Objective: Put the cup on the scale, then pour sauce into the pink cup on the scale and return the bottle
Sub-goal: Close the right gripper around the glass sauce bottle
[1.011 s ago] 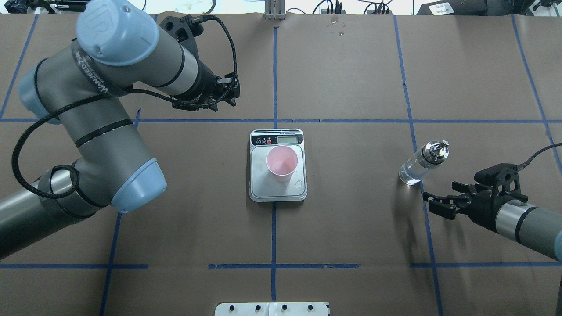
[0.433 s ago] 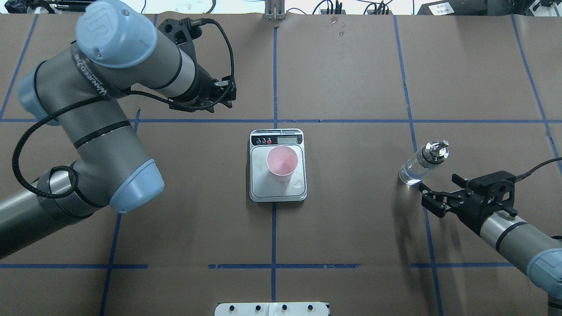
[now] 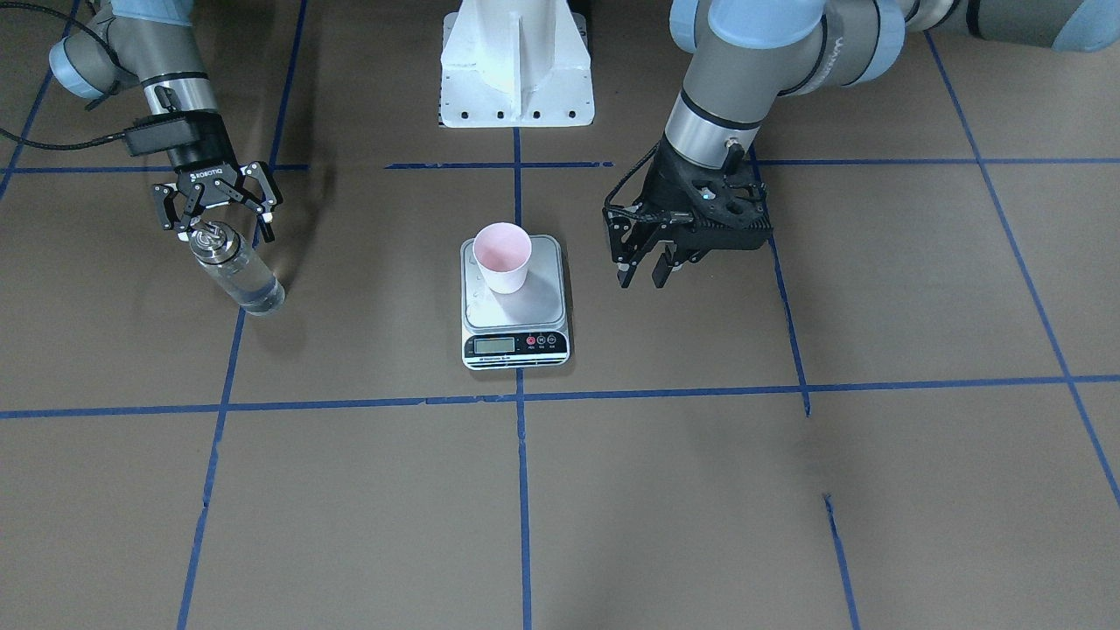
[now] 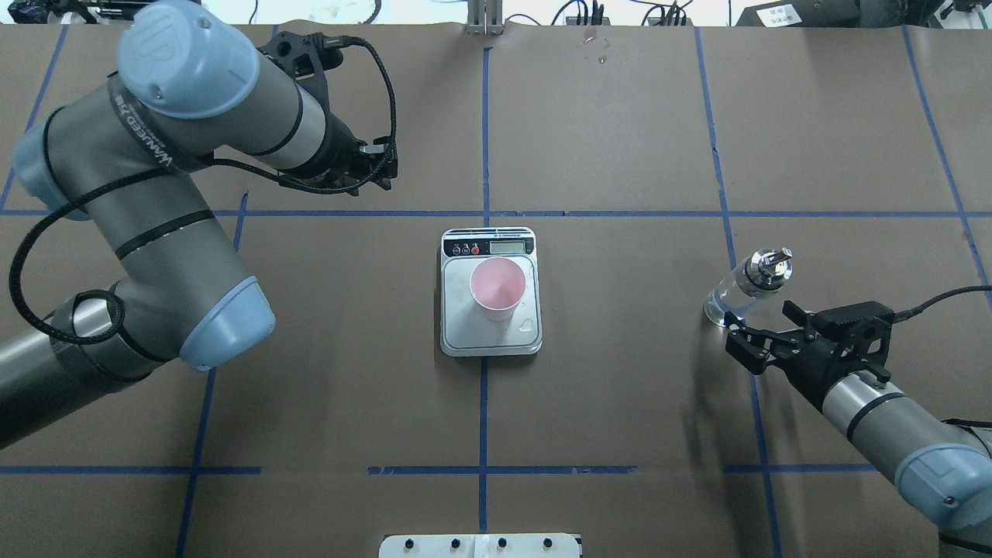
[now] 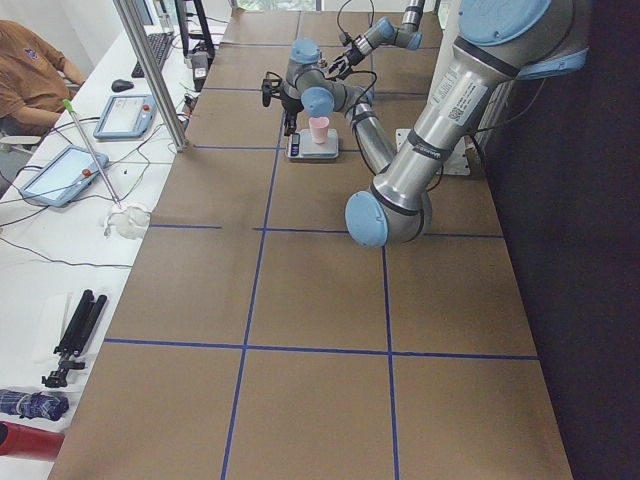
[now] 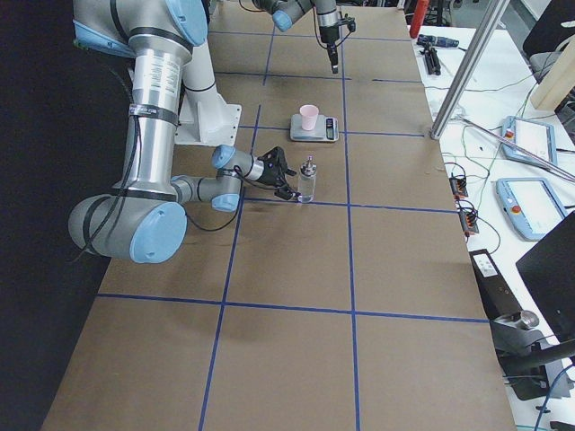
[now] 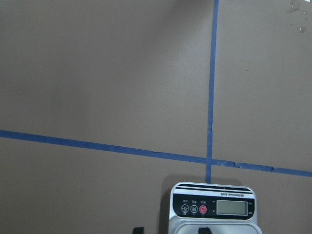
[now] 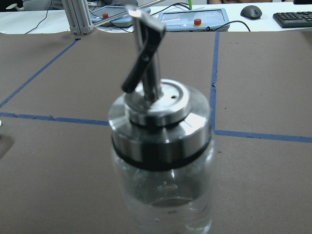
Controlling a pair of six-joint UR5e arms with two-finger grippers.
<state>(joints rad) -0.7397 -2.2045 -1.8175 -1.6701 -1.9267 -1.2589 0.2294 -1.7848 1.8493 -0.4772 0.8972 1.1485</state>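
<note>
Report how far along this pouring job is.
Done: the cup stands on the scale. In hand: the right gripper, jaws open, is at the upright bottle, not yet gripping it. Remaining: grip, pour into the cup, return the bottle. The left gripper hangs open beside the scale.

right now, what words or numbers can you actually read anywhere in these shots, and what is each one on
"ROBOTIQ": on the body of the right gripper.
Lettering on the left arm: too blurred to read.
Scale: the screen shows no clear digits; the button labels and the line above them are too small to read.
Bottle and cup: no readable text.
</note>
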